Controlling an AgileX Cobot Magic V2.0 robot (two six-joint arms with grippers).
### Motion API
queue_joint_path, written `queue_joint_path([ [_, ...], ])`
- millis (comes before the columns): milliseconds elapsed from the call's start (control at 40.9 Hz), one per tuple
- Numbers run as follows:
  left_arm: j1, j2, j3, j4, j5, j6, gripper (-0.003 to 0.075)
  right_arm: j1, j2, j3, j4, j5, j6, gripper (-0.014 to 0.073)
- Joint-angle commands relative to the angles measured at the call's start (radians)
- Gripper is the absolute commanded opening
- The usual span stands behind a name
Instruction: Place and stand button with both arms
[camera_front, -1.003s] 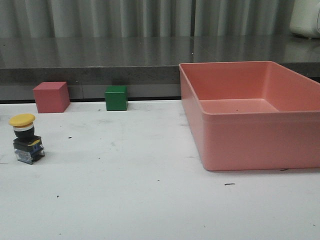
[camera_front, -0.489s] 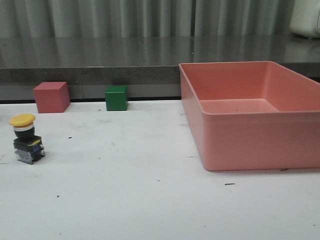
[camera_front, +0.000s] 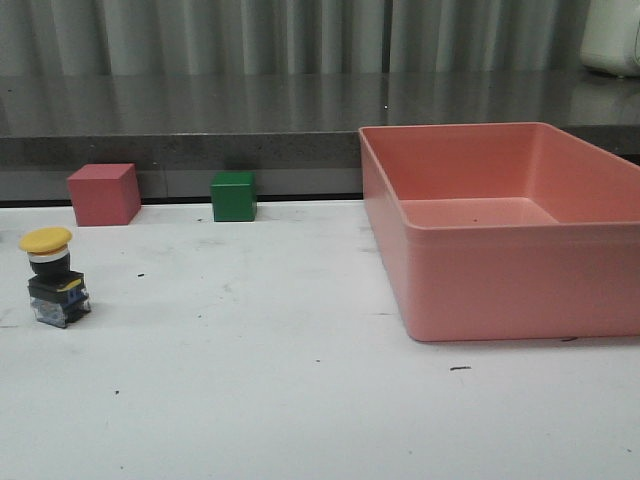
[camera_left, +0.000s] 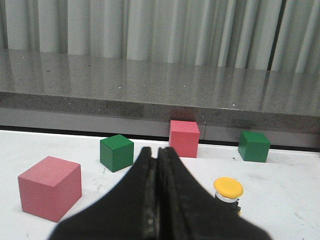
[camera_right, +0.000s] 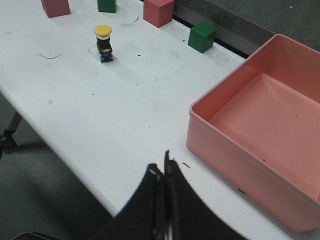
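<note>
The button (camera_front: 55, 280) stands upright on the white table at the far left, yellow cap up, black body on a blue-and-clear base. It also shows in the left wrist view as the button (camera_left: 228, 189), partly behind my fingers, and small in the right wrist view as the button (camera_right: 103, 43). My left gripper (camera_left: 157, 151) is shut and empty, a little short of the button and to one side. High over the table's near edge, my right gripper (camera_right: 161, 167) is shut and empty, far from the button. Neither arm shows in the front view.
A large pink bin (camera_front: 500, 270) sits at the right, empty. A pink cube (camera_front: 103, 194) and a green cube (camera_front: 233, 196) stand by the back ledge. Two more cubes, pink (camera_left: 50, 187) and green (camera_left: 116, 152), lie further left. The table edge (camera_right: 60, 150) drops to the floor.
</note>
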Motion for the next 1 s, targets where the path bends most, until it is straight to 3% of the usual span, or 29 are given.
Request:
queue_joint_path([
  [0,0.000,-0.025,0.016,-0.001,-0.087,-0.001,-0.0020,-0.004,0.007,-0.023,0.001,-0.074,-0.007,-0.0068],
  [489,0.000,-0.025,0.016,-0.001,-0.087,-0.001,-0.0020,-0.028,-0.020,0.005,-0.014,-0.083,-0.007,-0.0068],
  [587,0.000,-0.025,0.016,-0.001,-0.087,-0.001,-0.0020,-0.119,-0.073,0.078,0.032,-0.146,-0.007,-0.0068],
  [978,0.000,-0.025,0.016,-0.001,-0.087,-0.001,-0.0020,-0.502,-0.367,0.559,0.086,-0.684,-0.007,-0.0068],
])
